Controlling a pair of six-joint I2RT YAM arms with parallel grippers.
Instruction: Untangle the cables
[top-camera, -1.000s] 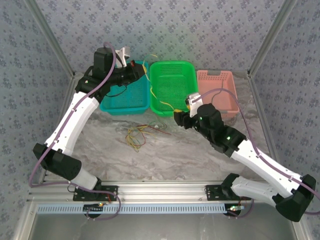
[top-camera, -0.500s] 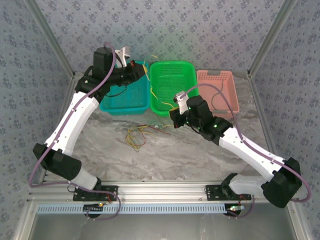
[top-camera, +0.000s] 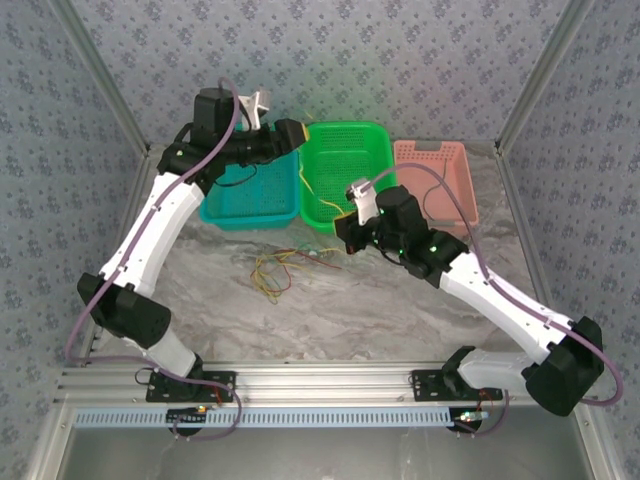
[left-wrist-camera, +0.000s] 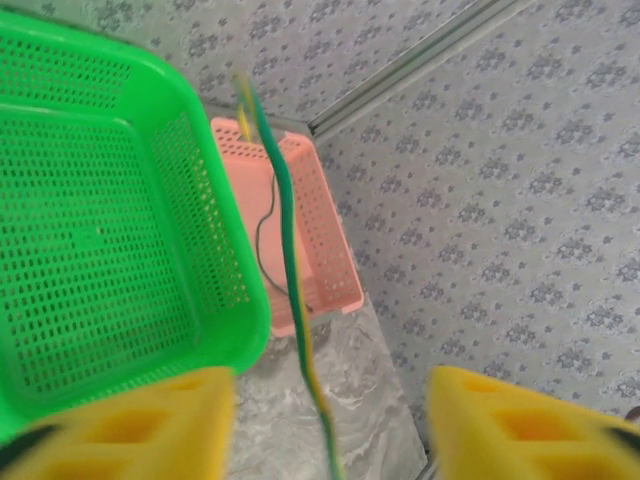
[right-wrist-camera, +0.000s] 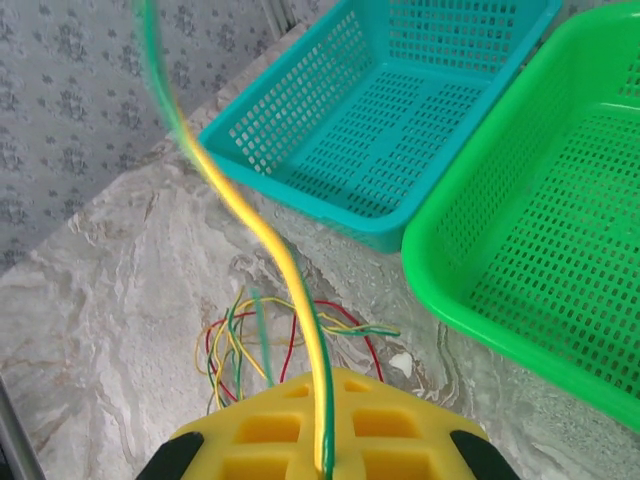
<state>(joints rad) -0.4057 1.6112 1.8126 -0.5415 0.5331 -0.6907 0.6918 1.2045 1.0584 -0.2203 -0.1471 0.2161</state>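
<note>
Above the green basket (top-camera: 345, 127), the cable (left-wrist-camera: 291, 250) stretches from the pinching right jaws, leftward and away, through the spread left jaws.

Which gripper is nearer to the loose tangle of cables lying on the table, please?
Right. The right gripper hangs just beyond the tangle, to its right. The left gripper is much farther back, by the teal basket's far right corner.

Tangled cables (top-camera: 272, 272) on the marble table (top-camera: 330, 310), near the teal basket (top-camera: 250, 215).
</note>
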